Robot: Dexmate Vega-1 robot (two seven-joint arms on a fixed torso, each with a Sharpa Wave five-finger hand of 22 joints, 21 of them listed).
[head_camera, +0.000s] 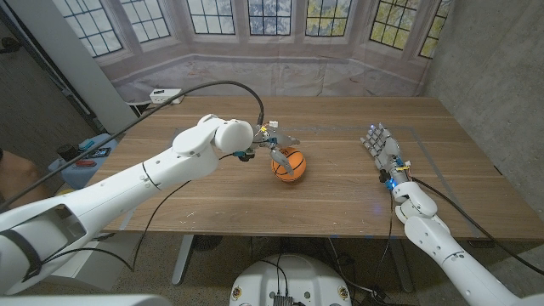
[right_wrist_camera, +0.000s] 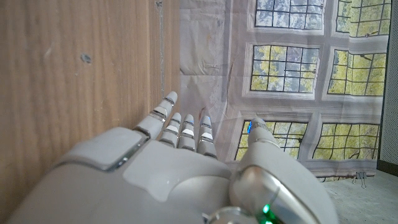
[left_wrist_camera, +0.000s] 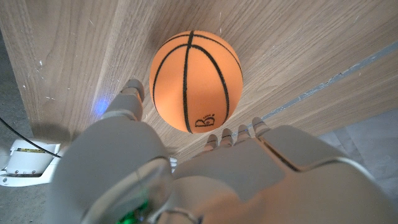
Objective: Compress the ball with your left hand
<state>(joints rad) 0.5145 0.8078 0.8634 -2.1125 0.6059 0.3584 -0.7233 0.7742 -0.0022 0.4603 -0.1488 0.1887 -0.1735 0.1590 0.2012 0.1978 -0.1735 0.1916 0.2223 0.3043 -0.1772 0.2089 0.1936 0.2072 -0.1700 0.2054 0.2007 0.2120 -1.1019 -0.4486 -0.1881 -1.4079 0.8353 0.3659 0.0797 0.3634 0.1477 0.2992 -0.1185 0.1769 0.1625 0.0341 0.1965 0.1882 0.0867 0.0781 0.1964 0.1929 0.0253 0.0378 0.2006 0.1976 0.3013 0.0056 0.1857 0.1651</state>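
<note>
on wooden table (head_camera: 340, 191), one orange ball (head_camera: 288, 164), two hands

Ball (left_wrist_camera: 195, 81): a small black mark is printed near its lower seam in the left wrist view, a round logo with a short line of lettering beside it. Lettering too small and blurred to read. In the head view the print on the ball cannot be made out. No other legible text, numbers or signs.

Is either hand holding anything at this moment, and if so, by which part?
The left hand has its fingers around the orange ball, but its grip is not closed. The right hand holds nothing, fingers extended.
</note>
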